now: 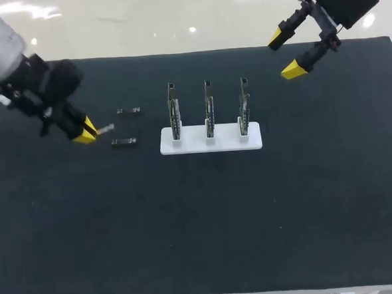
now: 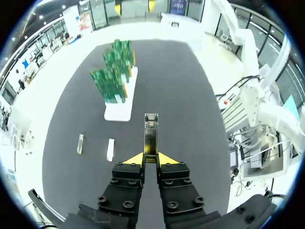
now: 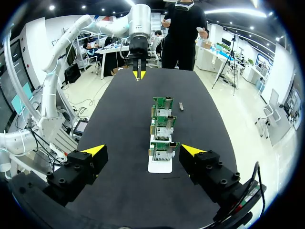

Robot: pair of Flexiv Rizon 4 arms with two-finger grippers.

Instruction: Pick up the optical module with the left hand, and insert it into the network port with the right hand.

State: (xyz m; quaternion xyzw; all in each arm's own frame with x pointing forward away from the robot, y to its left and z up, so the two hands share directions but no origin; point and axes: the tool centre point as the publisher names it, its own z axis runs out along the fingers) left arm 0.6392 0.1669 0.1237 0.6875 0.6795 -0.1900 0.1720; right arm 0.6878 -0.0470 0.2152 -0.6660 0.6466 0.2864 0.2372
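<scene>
The left gripper [image 1: 85, 134] is pinching one optical module [image 2: 151, 133] between its yellow-tipped fingers [image 2: 135, 159], the module's far end jutting out ahead of the tips toward the three upright circuit boards [image 1: 208, 109]. The pickup half of the job is looking done, with the module hanging clear of the dark counter [image 1: 200, 220]. Two further modules [image 1: 128, 111] are lying on the counter just beside the left gripper, one on each side of the held piece.

The right gripper [image 1: 286, 55] is hovering above the counter's far right corner, well apart from the module, its fingers spread wide and holding nothing. It is facing the boards, which are standing in a row on their white base [image 1: 211, 143] near the counter's middle.

By this reading, the handover to the right gripper and the insertion into a network port on one of the boards are both waiting to be done. The ports themselves can be made out.
</scene>
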